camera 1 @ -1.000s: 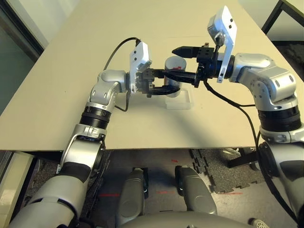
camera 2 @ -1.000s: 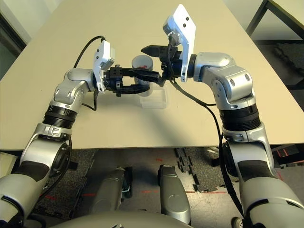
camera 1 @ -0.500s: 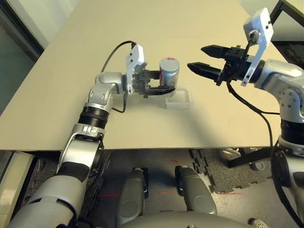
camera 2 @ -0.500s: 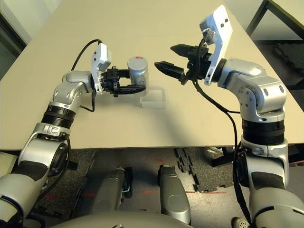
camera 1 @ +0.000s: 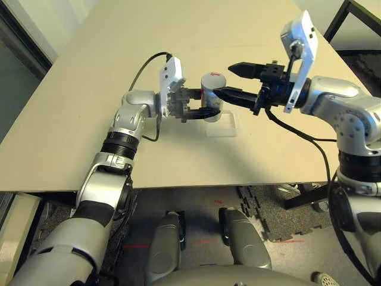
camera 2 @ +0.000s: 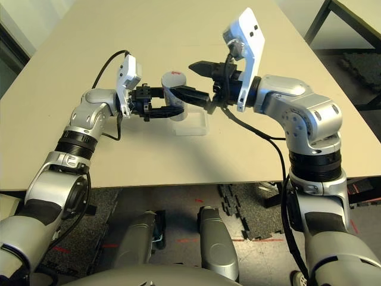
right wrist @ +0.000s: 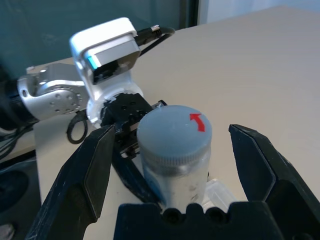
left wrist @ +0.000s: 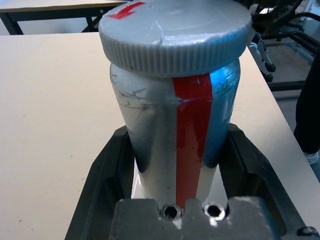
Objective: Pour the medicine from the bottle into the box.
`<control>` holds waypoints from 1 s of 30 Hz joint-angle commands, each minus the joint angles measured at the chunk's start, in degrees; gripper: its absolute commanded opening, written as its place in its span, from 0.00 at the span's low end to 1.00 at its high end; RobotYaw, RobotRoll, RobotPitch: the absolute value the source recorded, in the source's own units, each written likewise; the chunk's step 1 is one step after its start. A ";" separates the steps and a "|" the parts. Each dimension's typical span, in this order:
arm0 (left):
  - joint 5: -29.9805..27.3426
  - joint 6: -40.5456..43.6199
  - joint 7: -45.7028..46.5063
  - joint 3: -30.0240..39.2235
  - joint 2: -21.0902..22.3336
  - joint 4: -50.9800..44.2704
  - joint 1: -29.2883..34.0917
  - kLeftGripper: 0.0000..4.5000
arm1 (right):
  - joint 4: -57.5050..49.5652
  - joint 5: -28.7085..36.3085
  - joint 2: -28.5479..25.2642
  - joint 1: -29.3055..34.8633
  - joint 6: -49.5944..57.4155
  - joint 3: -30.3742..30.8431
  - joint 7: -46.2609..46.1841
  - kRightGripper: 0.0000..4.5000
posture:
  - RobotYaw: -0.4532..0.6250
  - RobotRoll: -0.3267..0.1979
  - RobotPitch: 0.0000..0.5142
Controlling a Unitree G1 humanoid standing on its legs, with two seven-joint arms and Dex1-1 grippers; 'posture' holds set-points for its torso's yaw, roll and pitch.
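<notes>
The bottle (camera 1: 211,94) is silvery grey with a red strip down its side and a red arrow on its round grey cap (right wrist: 174,131). It stands upright with the cap on. My left gripper (camera 1: 201,105) is shut on the bottle's body, one finger (left wrist: 105,170) on each side. My right gripper (camera 1: 234,81) is open, and its fingers (right wrist: 92,167) stand on either side of the cap with a gap to it. The box (camera 1: 221,126), a clear shallow tray, lies on the table just below and right of the bottle.
The tan table (camera 1: 89,113) stretches wide on all sides of the box. A black cable (camera 1: 297,131) hangs from my right wrist over the table's right part. A dark table frame (camera 1: 342,18) stands beyond the far right corner.
My right gripper, still open, has swung back left from half a second ago and now straddles the bottle's cap. The left gripper and bottle have barely moved.
</notes>
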 commanded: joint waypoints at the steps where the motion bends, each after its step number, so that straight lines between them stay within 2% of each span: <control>1: 0.37 0.08 -0.60 -0.86 -0.14 -0.99 -0.26 0.58 | 1.69 -1.23 0.67 -1.35 -1.87 1.94 0.91 1.00 | 0.26 0.62 0.27; 7: 0.10 0.87 -0.36 -1.07 -0.25 -2.79 0.27 0.58 | 5.18 -3.64 1.57 -2.54 -4.65 3.65 1.49 1.00 | 0.27 0.62 0.28; 17: -0.24 2.28 0.20 -1.23 -0.41 -5.19 1.36 0.58 | 7.36 -5.33 2.12 -3.29 -6.25 3.11 1.49 1.00 | 0.27 0.62 0.29; 30: -0.16 2.66 0.49 -1.13 -0.47 -5.02 1.27 0.58 | 2.98 -3.45 -0.60 0.61 -3.12 -0.72 0.21 1.00 | 0.25 0.62 0.29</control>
